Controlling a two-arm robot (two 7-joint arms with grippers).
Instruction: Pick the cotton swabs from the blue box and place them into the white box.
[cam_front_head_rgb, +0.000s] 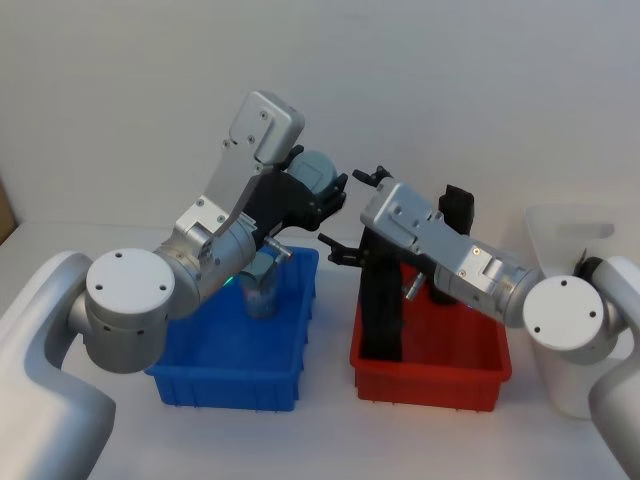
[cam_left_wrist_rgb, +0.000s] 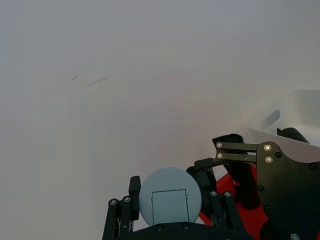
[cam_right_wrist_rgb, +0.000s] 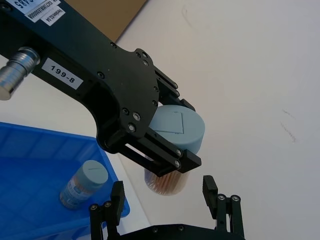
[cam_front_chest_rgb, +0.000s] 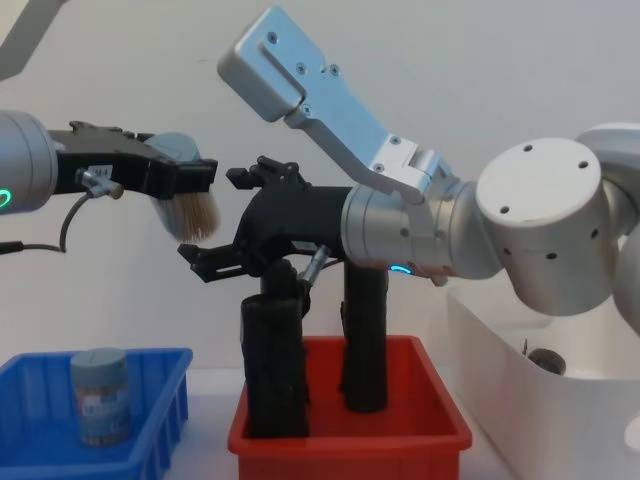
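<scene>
Tabletop (cam_front_head_rgb: 330, 440) is plain white, and a bare pale wall (cam_front_head_rgb: 130, 90) closes the room behind it; a strip of brown cardboard (cam_right_wrist_rgb: 107, 15) shows at one corner in the right wrist view.

Farthest left sits the blue box (cam_front_head_rgb: 195, 385), with one tub of cotton swabs (cam_front_chest_rgb: 100, 395) standing upright inside: a clear cylinder with a grey-blue lid, a pale label and tan sticks packed within. Above the box's far right corner, the left gripper (cam_front_head_rgb: 315, 195) is raised in the air and clenched around a second tub (cam_right_wrist_rgb: 175, 137), lid tilted toward the wall, its clear body hanging below the black fingers (cam_right_wrist_rgb: 165, 157).

Just right of it, the right gripper (cam_front_chest_rgb: 215, 220) hovers with its fingers spread and nothing between them, over the red bin (cam_front_head_rgb: 430, 370), where three tall black rolls (cam_front_chest_rgb: 275, 360) stand upright.

Farthest right is the white box (cam_front_chest_rgb: 510, 375), its handle cutout (cam_left_wrist_rgb: 270, 119) visible in the left wrist view.
</scene>
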